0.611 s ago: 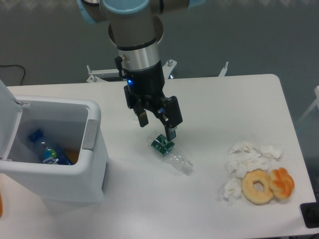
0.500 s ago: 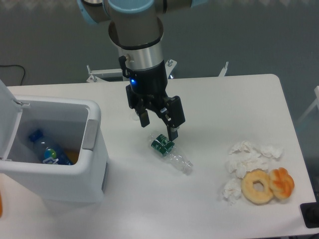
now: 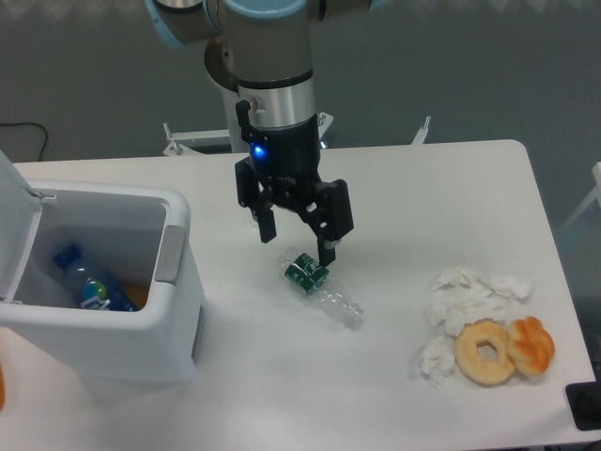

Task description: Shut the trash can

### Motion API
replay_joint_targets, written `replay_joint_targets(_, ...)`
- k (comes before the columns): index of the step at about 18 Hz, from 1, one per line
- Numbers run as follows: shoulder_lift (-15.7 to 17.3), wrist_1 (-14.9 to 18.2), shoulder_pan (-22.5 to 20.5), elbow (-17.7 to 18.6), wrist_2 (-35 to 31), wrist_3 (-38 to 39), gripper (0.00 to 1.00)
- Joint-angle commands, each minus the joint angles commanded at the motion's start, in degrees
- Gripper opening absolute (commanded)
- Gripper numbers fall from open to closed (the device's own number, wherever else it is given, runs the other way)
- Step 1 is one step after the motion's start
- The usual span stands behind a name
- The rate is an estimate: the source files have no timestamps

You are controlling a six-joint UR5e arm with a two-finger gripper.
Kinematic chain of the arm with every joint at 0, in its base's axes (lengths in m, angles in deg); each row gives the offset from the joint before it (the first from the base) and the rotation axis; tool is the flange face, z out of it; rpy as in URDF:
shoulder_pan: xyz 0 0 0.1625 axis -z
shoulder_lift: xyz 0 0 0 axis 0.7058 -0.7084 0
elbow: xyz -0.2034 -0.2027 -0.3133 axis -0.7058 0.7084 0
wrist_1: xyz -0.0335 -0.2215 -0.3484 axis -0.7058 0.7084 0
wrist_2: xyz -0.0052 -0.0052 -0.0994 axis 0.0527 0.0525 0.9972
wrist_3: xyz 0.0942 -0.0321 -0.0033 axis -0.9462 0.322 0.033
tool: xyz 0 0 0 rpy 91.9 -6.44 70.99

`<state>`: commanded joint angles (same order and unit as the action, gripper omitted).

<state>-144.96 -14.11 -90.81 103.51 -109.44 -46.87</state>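
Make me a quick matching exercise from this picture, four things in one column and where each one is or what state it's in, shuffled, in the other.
Things:
1. trash can
2. clear bottle
3. doughnut
4. hand

Places or states:
A. open above the table, holding nothing
B. lying on its side mid-table
C. lid up, blue bottle inside
D. next to crumpled tissues, right side

Pairs: 1-C, 2-B, 3-D, 4-A

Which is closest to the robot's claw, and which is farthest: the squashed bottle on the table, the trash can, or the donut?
Measured from the gripper in the camera view:
1. The squashed bottle, lying on the table just below the claw and a little to the right.
2. The trash can, open, at the left edge of the table.
3. The donut, far off at the lower right, beside the crumpled tissues.
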Motion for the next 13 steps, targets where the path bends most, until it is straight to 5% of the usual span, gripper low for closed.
replay_joint_targets(13, 5.9, 0.1, -0.3, -0.3, 12.1, 32.8, 1.0)
